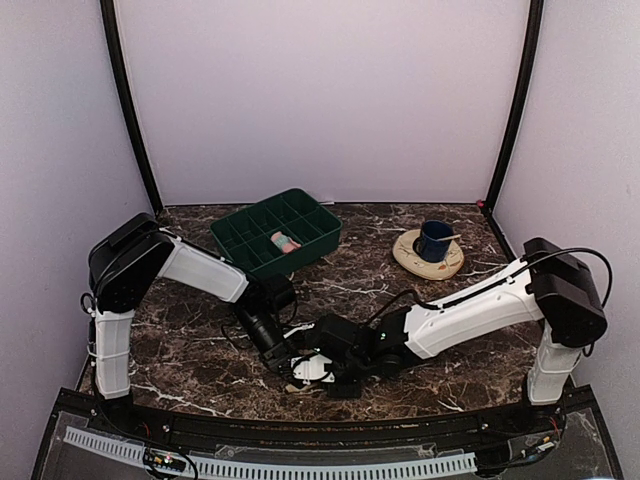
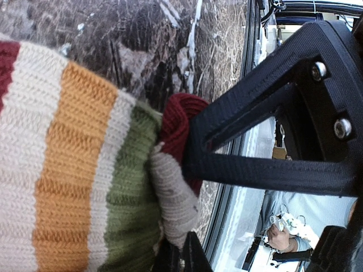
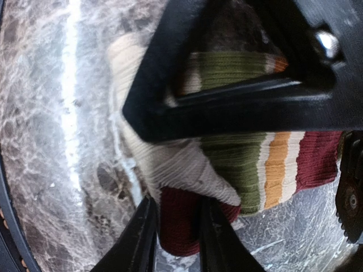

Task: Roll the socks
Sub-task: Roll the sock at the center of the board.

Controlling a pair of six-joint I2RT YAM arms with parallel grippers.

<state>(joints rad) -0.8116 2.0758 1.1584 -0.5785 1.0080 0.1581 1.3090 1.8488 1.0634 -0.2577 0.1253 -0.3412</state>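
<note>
Roll seemingly starting near the table's front edge: left hand (image 2: 181, 258) and right hand (image 3: 178, 238) pinch the striped sock (image 3: 249, 164); next, curl its maroon end inward.

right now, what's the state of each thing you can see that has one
striped sock, lying on the table, maroon end folded over, not rolled up
left fingers, shut, pinching the sock's cream fold
right fingers, closing on the sock's maroon end
pink sock, bundled up in a compartment of the green tray
blue cup, upright on the plate
</note>
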